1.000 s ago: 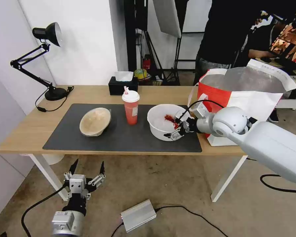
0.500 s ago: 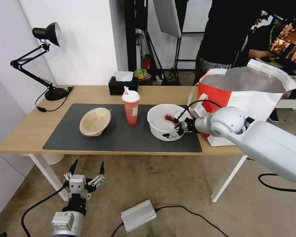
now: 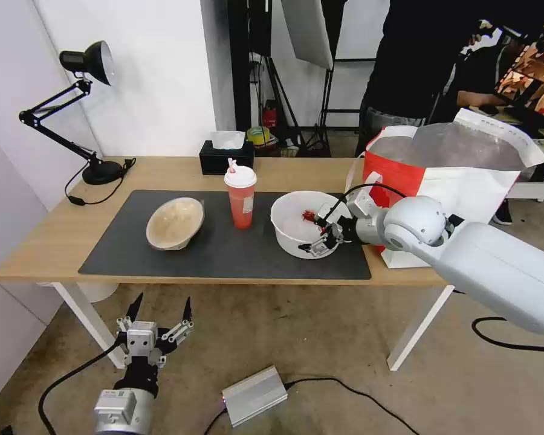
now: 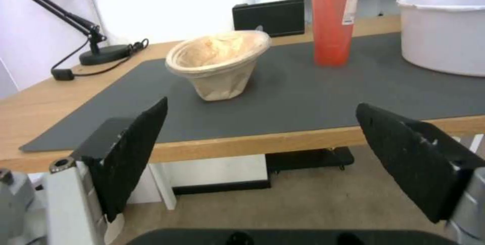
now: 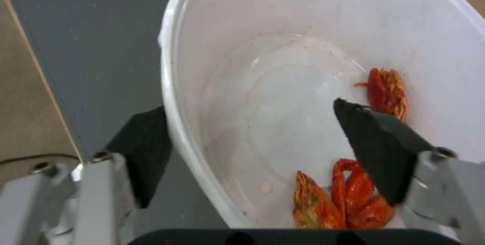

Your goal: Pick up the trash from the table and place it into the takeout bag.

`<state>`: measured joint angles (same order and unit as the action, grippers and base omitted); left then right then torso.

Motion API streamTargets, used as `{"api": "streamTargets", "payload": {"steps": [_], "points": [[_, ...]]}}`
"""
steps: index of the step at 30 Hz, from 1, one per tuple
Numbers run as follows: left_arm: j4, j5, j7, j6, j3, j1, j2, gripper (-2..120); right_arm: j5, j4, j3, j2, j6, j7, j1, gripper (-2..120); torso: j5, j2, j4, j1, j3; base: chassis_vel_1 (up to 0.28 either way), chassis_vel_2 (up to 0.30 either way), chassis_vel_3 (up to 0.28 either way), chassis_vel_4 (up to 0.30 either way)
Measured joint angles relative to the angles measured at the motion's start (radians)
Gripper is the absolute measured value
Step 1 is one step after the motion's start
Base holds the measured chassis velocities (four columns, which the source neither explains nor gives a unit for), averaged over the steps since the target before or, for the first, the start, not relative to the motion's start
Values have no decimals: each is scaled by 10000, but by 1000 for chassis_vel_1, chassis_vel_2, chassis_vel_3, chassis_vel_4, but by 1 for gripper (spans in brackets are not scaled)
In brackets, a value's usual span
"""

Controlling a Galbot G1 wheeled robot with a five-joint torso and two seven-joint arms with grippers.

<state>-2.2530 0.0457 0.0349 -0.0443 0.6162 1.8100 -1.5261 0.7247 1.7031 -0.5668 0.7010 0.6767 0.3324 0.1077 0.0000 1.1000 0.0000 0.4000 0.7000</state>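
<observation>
Light wood forms the table point(image 3: 60, 241), which carries a dark grey mat point(image 3: 223, 254) serving as the landmark. On the mat's right part sits the white plastic bowl point(image 3: 296, 232), holding red scraps point(image 5: 354, 199). The right gripper point(image 3: 320, 232) is at this bowl's front rim with its fingers spread apart, one black pad point(image 5: 144, 150) outside the wall and the other inside above the scraps, the rim between them and not yet pinched. At the mat's middle stands the red drink cup point(image 3: 240, 199), upright with white lid and straw. On the mat's left part lies the tan pulp bowl point(image 3: 175, 223), its opening facing up. Just off the mat's right end stands the red-and-white takeout bag point(image 3: 447, 175), mouth open. Behind the mat are a black tissue box point(image 3: 226, 158) and a black desk lamp point(image 3: 72, 109). Below the mat's front edge, over the floor, the left gripper point(image 3: 160, 308) hangs with fingers wide apart, holding nothing.
</observation>
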Motion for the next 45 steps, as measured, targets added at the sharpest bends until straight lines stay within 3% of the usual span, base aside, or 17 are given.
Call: {"api": "streamTargets", "payload": {"steps": [3, 38, 45], "points": [[-3, 0, -1, -1, 0, 2, -2, 100, 1, -18, -16, 44, 0, -14, -7, 69, 0, -1, 0, 0, 0, 0, 0, 0, 0], [-42, 0, -4, -26, -3, 23, -93, 100, 312, -458, -426, 615, 97, -302, -229, 68, 0, 0, 1, 0, 0, 0, 0, 0, 0], [-42, 1, -5, -30, -9, 19, -95, 100, 363, -453, -497, 655, 169, -450, -203, 63, 0, 0, 1, 0, 0, 0, 0, 0, 0]]}}
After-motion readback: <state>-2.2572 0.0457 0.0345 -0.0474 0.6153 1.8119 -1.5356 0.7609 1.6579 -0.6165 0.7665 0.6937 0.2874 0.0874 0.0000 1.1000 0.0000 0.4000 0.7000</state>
